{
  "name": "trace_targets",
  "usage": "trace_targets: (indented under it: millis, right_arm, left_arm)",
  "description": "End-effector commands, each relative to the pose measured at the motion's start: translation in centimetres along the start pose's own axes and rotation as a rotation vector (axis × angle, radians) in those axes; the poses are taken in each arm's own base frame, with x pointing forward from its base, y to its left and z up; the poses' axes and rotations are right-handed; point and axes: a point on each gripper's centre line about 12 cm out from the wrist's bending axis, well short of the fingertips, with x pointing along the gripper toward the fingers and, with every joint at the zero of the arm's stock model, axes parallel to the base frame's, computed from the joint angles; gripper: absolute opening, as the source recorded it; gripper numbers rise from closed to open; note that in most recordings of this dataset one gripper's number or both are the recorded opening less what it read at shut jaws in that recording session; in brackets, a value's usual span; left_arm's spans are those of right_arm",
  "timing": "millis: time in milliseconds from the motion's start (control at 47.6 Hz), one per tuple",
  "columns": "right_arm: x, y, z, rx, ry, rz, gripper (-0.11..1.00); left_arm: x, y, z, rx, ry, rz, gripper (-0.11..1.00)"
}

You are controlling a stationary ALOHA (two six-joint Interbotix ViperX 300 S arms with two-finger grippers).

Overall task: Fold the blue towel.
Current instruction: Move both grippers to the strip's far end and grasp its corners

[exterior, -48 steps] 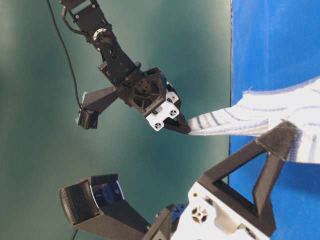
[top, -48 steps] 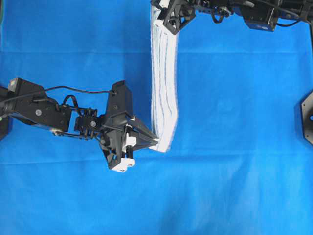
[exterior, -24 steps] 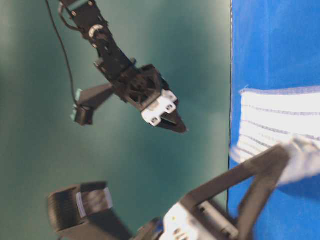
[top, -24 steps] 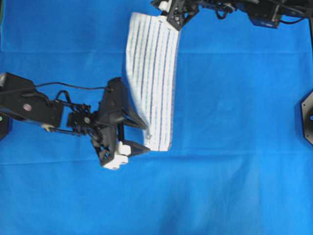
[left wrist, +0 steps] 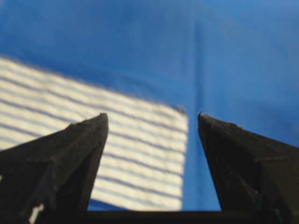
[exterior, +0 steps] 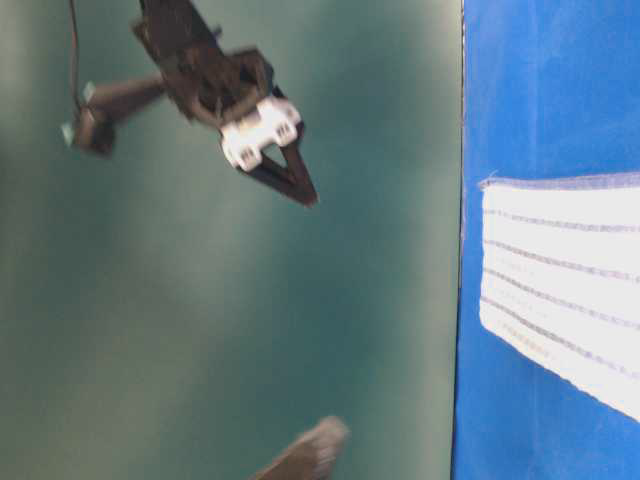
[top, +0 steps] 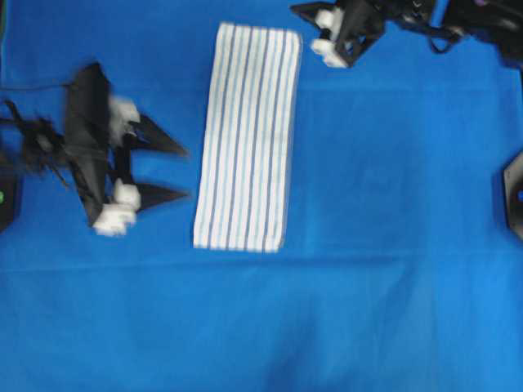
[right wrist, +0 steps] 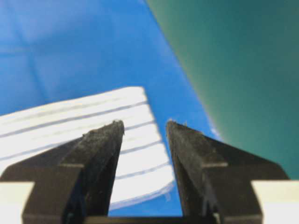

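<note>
One blue towel (top: 245, 135) lies flat; two grippers, left (top: 176, 171) and right (top: 304, 23), gape empty.

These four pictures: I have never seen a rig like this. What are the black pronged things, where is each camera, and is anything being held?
The black pronged things are the grippers of two robot arms. The overhead view looks straight down: the left gripper and the right gripper both stand open and empty, off the blue towel. That towel, white with thin blue stripes, lies flat as a long strip on the plain blue cloth covering the table. The table-level view looks from the side, turned on end, and shows the right gripper in the air. The last two views come from cameras on the wrists, each looking out between its own prongs at the towel below.
</note>
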Motion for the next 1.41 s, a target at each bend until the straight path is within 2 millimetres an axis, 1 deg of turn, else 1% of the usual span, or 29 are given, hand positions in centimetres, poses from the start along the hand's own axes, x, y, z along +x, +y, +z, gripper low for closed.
trace_targets:
  millis: [0, 126, 147, 231, 294, 399, 609, 672, 798, 882, 966, 1050, 1155, 1218, 1303, 1387]
  right_arm:
    - [-2.5, 1.4, 0.8, -0.008, -0.092, 0.038, 0.49]
    - [-5.0, 3.4, 0.1, -0.01, -0.148, 0.096, 0.49]
    - [-5.6, 4.0, 0.0, -0.01, -0.166, 0.113, 0.49]
    - [-6.9, 5.4, -0.3, -0.01, -0.209, 0.16, 0.49]
    - [-7.6, 6.1, -0.5, -0.009, -0.23, 0.185, 0.49]
    - [-7.9, 6.5, -0.9, 0.006, -0.227, 0.197, 0.49]
    - [-7.5, 6.5, -0.9, 0.006, -0.218, 0.195, 0.49]
    - [-7.3, 6.5, -0.7, 0.005, -0.219, 0.196, 0.49]
    - [-6.5, 6.2, -0.5, 0.006, -0.211, 0.183, 0.51]
    - [-5.8, 5.5, -0.4, 0.015, -0.198, 0.162, 0.56]
    - [-5.0, 4.8, -0.2, 0.023, -0.182, 0.14, 0.64]
    - [-4.0, 3.7, -0.1, 0.038, -0.161, 0.107, 0.69]
    - [-2.6, 2.4, -0.3, 0.054, -0.135, 0.071, 0.68]
    - [-1.5, 1.4, -0.8, 0.069, -0.11, 0.046, 0.68]
    - [0.1, 0.3, -1.8, 0.089, -0.069, 0.02, 0.68]
    - [1.9, -0.8, -3.0, 0.111, -0.026, -0.005, 0.68]
  left_arm:
    - [-1.6, 0.7, 1.2, 0.016, -0.093, 0.014, 0.69]
    - [-3.3, 1.8, 1.4, 0.049, -0.15, 0.046, 0.69]
    - [-3.5, 1.9, 1.4, 0.052, -0.155, 0.051, 0.69]
    - [-4.2, 2.3, 1.4, 0.061, -0.177, 0.063, 0.69]
    - [-4.3, 2.4, 1.3, 0.061, -0.183, 0.068, 0.69]
    - [-4.2, 2.5, 1.2, 0.062, -0.189, 0.071, 0.69]
    - [-3.9, 2.7, 1.0, 0.062, -0.179, 0.074, 0.69]
    - [-3.7, 2.9, 1.2, 0.06, -0.183, 0.081, 0.69]
    - [-3.3, 4.2, 1.8, 0.053, -0.213, 0.129, 0.69]
    - [-2.8, 5.5, 2.2, 0.067, -0.215, 0.176, 0.69]
    - [-2.1, 6.9, 2.3, 0.073, -0.196, 0.221, 0.75]
    - [-1.2, 8.6, 2.3, 0.06, -0.171, 0.269, 0.81]
    - [0.4, 11.0, 2.1, 0.045, -0.131, 0.33, 0.9]
    - [1.3, 12.4, 1.9, 0.032, -0.117, 0.36, 0.91]
    - [2.7, 14.5, 1.5, 0.014, -0.094, 0.402, 0.91]
    - [4.2, 17.0, 0.8, -0.011, -0.064, 0.447, 0.91]
